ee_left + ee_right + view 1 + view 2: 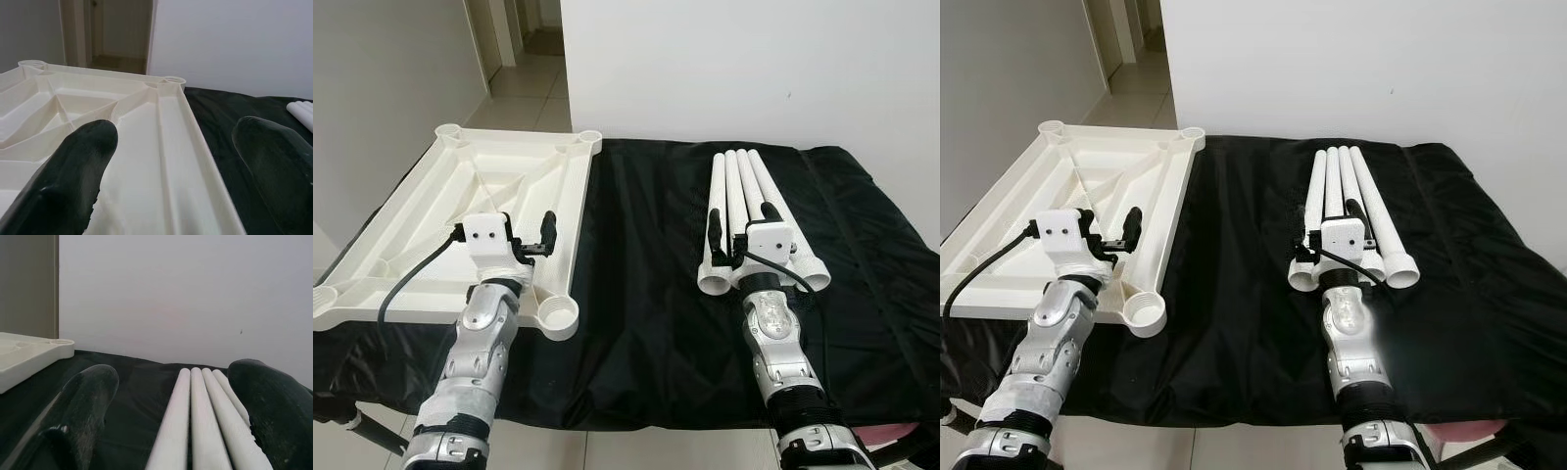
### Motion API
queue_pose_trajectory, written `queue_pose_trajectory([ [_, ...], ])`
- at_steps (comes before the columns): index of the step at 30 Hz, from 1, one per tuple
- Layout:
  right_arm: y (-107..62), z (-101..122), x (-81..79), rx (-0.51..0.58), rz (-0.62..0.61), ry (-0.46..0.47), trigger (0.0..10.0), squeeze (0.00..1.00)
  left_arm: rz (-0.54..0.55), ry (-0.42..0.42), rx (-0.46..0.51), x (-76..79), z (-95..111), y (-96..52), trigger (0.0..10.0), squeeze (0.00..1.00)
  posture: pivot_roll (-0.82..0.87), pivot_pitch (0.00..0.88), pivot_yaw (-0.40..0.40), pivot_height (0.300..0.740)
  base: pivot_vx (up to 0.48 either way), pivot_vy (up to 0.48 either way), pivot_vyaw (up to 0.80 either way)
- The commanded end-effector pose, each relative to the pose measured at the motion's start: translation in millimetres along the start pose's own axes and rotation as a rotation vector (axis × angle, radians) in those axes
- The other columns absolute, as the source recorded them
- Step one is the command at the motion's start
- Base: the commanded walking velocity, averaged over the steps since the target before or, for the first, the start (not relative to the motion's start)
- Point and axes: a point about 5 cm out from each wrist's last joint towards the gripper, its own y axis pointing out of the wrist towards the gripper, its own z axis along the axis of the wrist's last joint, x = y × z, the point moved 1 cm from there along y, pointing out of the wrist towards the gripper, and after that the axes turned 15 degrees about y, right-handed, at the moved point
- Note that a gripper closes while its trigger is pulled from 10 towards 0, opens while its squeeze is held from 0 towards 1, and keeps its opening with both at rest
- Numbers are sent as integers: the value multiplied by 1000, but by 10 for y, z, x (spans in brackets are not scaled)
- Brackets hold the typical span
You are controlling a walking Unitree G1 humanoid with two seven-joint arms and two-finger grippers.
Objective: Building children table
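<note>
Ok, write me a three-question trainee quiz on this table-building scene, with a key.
1. True or false: the tabletop lies underside up, ribs showing.
2. How many legs lie side by side on the black cloth?
3. Which gripper has its fingers spread over the legs? A) left gripper B) right gripper C) both

Key: 1. True. 2. Four. 3. B; the left gripper's open fingers hang over the tabletop's right edge, not over the legs.
</note>
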Motion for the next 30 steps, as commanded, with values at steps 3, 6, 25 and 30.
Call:
queue_pose_trajectory([
  [3,17,-8,-35,1,-2,20,10000,0,-26,11,-6,-9,-22,-9,10000,0,-33,0,52,740,0,349,0],
  [6,23,-18,-18,-8,-13,24,10000,0,-24,10,-4,-9,-20,-3,10000,0,-34,0,51,740,0,346,0],
  [25,52,-16,10,-7,-30,22,10000,0,-27,22,10,18,-4,33,10000,0,-38,0,54,740,0,155,-565],
  [30,58,-13,0,-2,-25,17,10000,0,-45,36,9,73,-11,34,10000,0,-38,0,54,740,0,0,0],
])
